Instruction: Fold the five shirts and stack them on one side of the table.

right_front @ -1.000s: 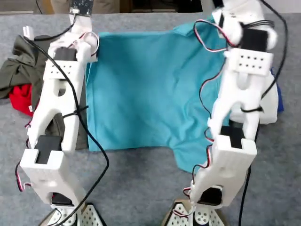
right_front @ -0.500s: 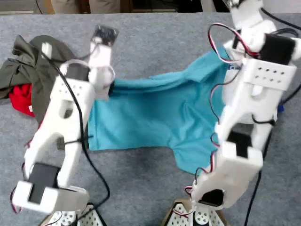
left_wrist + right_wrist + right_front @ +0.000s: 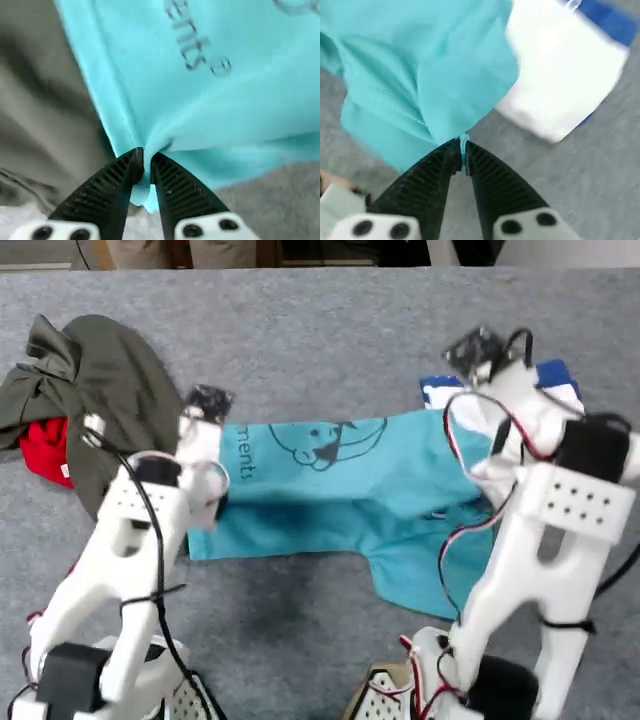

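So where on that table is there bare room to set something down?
Bare: the far table strip beyond the teal shirt, between the olive shirt and the white shirt; also the near patch between the left arm and right arm. Crowded: around the red shirt.

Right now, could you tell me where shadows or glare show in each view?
High view: soft shadow on the table beside the teal shirt, no glare. Left wrist view: shade in the fold pinched by the left fingers. Right wrist view: white shirt bright.
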You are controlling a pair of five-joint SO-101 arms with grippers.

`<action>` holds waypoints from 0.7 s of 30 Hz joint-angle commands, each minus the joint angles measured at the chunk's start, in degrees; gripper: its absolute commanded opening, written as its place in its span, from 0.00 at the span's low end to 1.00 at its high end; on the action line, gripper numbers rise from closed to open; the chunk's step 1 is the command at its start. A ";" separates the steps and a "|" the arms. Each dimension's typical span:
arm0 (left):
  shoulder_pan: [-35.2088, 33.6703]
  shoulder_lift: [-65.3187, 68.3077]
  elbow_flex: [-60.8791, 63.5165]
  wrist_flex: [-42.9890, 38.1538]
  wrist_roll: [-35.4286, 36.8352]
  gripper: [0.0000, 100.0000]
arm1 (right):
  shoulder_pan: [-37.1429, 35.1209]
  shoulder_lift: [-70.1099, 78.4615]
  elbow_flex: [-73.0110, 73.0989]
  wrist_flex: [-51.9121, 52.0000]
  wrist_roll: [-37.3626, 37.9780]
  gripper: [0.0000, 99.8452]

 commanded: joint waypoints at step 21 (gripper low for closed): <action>0.79 -8.31 12.92 -1.58 -3.60 0.02 | 14.46 -17.27 27.12 0.26 14.86 0.00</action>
